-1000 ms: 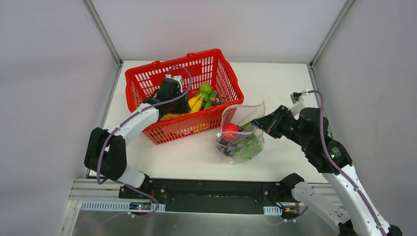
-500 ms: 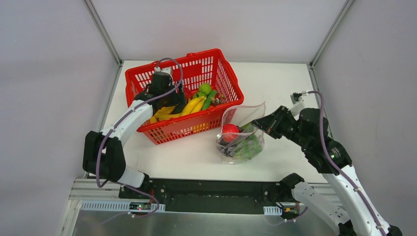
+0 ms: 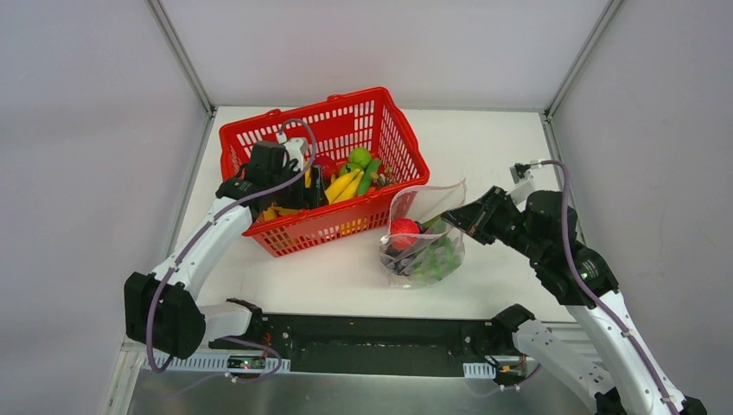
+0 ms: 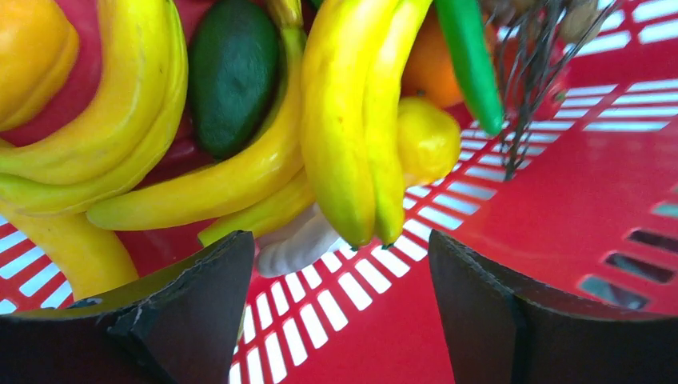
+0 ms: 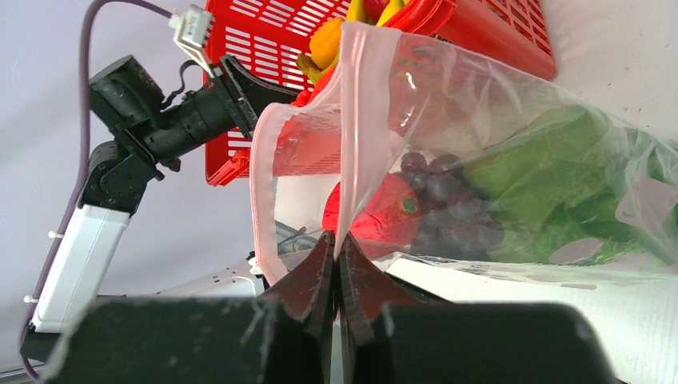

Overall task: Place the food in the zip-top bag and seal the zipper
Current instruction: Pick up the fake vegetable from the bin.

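Left gripper (image 4: 342, 240): black fingers spread apart inside the red mesh plastic basket (image 3: 346, 221). The yellow toy bananas (image 4: 344, 128) sit just beyond the tips (a white ribbed toy (image 4: 292, 244) under them). The clear crinkly zip-top bag (image 3: 428, 249) lies right of the basket and holds the red apple (image 3: 404, 232), purple grapes (image 5: 436, 188) and green lettuce (image 5: 544, 184). Right gripper (image 5: 336, 240): fingers pinched together on the pink zipper strip (image 5: 352, 136).

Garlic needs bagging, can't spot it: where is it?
Left wrist view, lower centre: garlic lies in the red basket, under the bananas, before the open left hand.
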